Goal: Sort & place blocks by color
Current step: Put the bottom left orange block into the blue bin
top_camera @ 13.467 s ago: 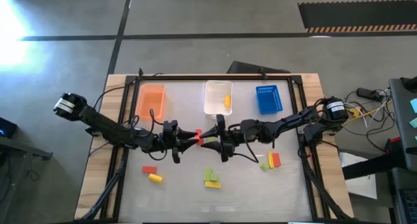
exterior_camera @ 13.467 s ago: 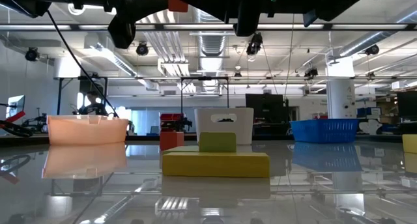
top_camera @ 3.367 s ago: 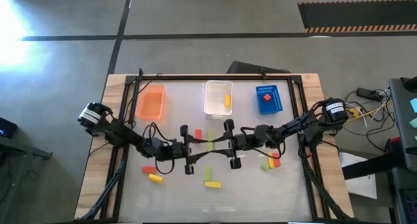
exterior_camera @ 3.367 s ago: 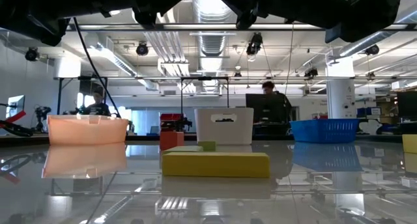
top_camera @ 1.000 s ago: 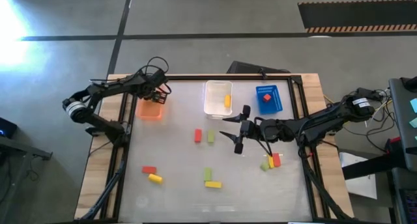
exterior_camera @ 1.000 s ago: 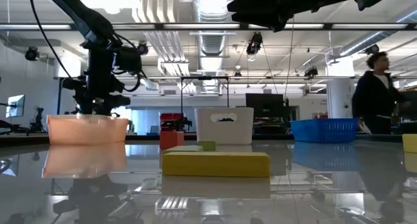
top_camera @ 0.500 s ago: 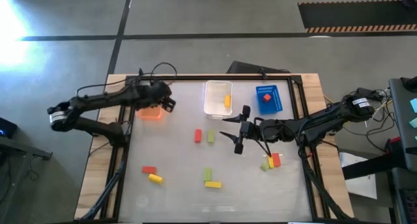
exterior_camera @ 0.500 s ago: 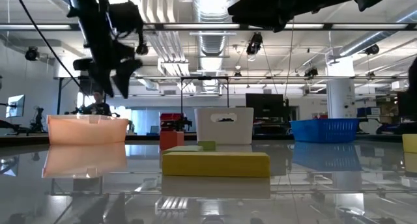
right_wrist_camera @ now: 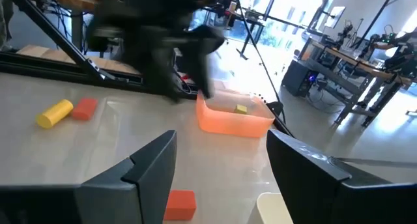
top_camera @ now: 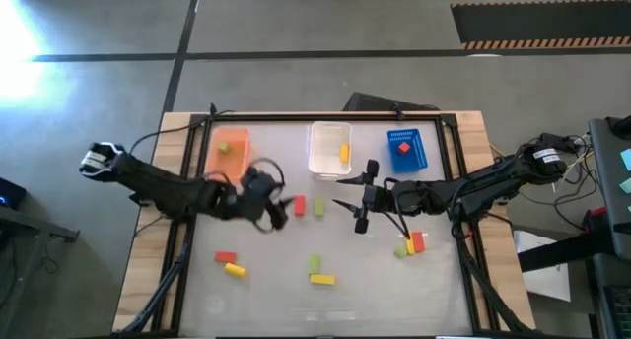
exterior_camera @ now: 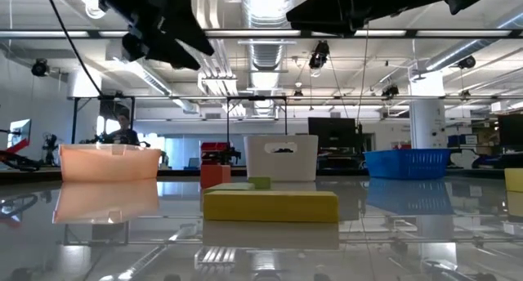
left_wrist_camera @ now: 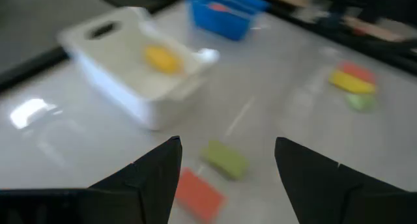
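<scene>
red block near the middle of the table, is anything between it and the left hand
Nothing visible. In the high view the left hand sits just beside the red block, with only bare table between them. The left wrist view shows its open fingers facing that block, the green block lying just past it.

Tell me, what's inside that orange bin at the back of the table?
One small light green block lies in the orange bin; the right wrist view shows it too. The left arm hides part of the bin's near end from above, so anything there cannot be seen.

Red, yellow, green blocks (top_camera: pixel 320 278) scattered flat; some apparently binned
</scene>
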Robot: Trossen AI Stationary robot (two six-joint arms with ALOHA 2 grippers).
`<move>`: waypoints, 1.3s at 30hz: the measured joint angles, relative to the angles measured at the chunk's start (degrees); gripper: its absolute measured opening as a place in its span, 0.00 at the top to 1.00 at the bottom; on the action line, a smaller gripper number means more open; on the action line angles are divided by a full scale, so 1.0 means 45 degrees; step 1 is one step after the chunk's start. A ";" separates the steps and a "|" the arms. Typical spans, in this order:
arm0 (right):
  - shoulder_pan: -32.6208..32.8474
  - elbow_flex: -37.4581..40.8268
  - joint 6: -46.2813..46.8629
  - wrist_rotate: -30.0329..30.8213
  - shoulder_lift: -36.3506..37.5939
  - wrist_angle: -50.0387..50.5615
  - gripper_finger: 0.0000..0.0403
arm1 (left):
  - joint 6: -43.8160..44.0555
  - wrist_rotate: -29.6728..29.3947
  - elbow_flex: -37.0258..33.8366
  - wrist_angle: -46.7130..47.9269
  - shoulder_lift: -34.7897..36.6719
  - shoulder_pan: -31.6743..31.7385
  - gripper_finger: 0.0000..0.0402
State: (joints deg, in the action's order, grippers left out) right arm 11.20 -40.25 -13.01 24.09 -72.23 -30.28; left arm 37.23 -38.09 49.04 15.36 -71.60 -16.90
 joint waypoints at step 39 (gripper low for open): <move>0.0034 0.0078 0.0334 -0.0022 0.0000 0.1628 0.43 | -0.0584 0.0844 0.0071 -0.2985 -0.2977 -0.1997 0.43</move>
State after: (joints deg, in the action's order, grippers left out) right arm 11.35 -39.90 -11.50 24.00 -72.23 -22.96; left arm 34.61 -34.29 49.36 1.93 -85.00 -25.88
